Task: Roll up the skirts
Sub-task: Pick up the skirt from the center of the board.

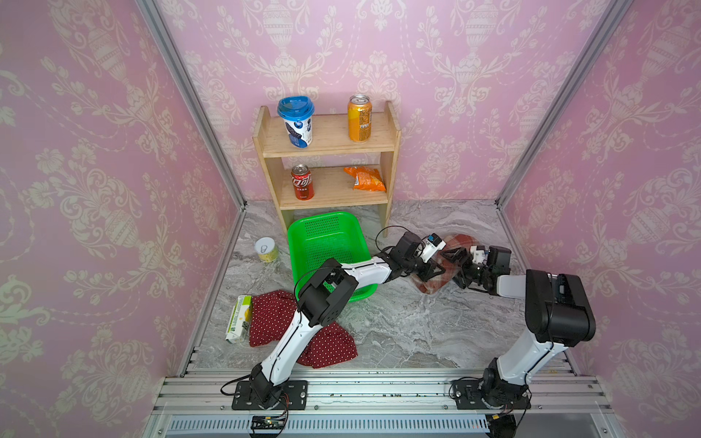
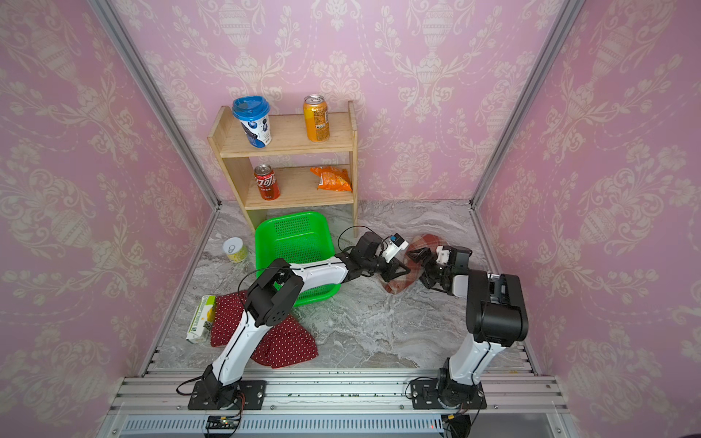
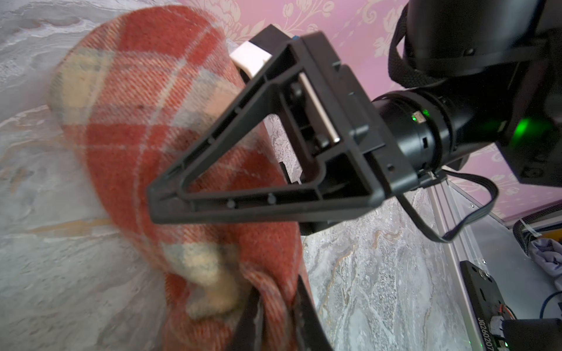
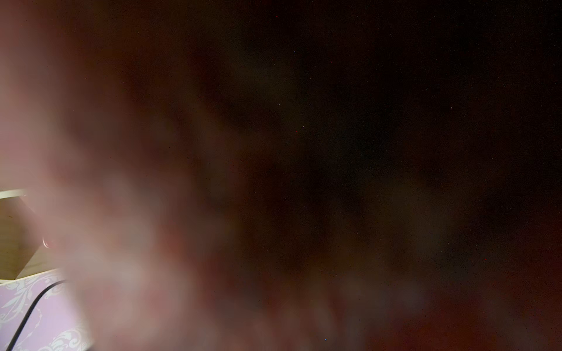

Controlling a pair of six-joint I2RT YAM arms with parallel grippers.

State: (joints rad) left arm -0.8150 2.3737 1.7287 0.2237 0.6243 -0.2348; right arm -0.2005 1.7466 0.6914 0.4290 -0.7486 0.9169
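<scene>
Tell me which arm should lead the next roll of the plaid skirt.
Probably left: the left gripper is shut on the plaid skirt at its edge, while the right gripper stands wide open against it, not visibly gripping.

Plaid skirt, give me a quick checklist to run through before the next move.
1. Left gripper shut on the plaid skirt at its edge: ok.
2. Right gripper gripping it: cannot tell; its jaws stand wide with the cloth between them.
3. Right wrist view usable: not ok, a dark red blur fills almost all of it.
4. Roll tight and complete: cannot tell, both grippers hide its middle in both top views.
5. Polka-dot skirt rolled: not ok, it lies spread flat.
</scene>
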